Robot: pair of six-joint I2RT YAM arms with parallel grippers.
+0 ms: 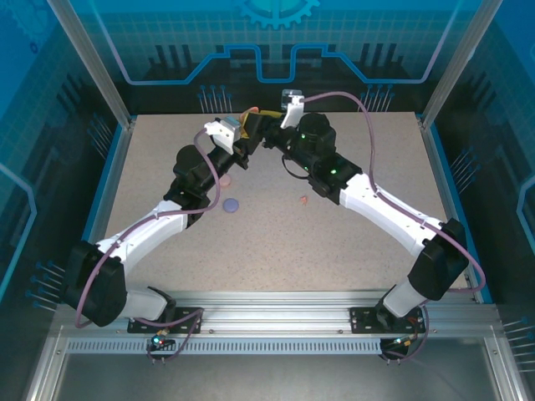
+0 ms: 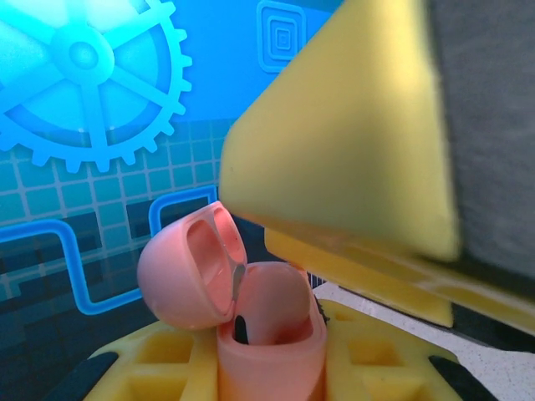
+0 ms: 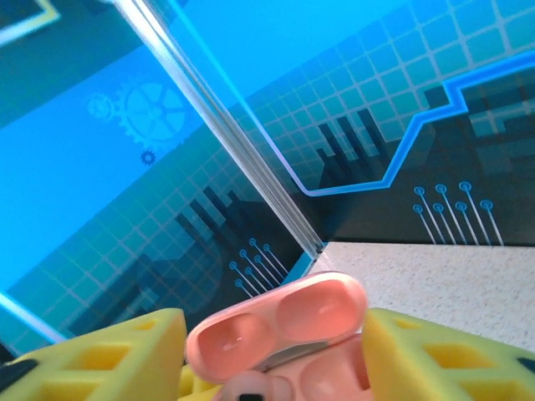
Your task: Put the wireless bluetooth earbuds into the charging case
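A pale pink charging case (image 2: 272, 351) stands upright with its lid (image 2: 188, 267) swung open, and my left gripper (image 2: 272, 368) is shut on its body between yellow fingers (image 2: 159, 359). In the top view both grippers meet at the back middle of the table, left (image 1: 241, 142) and right (image 1: 269, 134). My right gripper (image 3: 276, 372) hovers over the case mouth with its yellow fingers (image 3: 443, 359) spread apart either side of the lid (image 3: 280, 322). A pale pink earbud (image 3: 251, 388) with a dark tip sits in the case. The right finger (image 2: 351, 142) looms just above the case.
On the table (image 1: 276, 242) lie a purple round case (image 1: 231, 203), a small pinkish round thing (image 1: 224, 180) beside the left arm, and a tiny coral-red earbud (image 1: 303, 199) under the right arm. Blue walls and metal posts (image 3: 251, 180) stand close behind the grippers.
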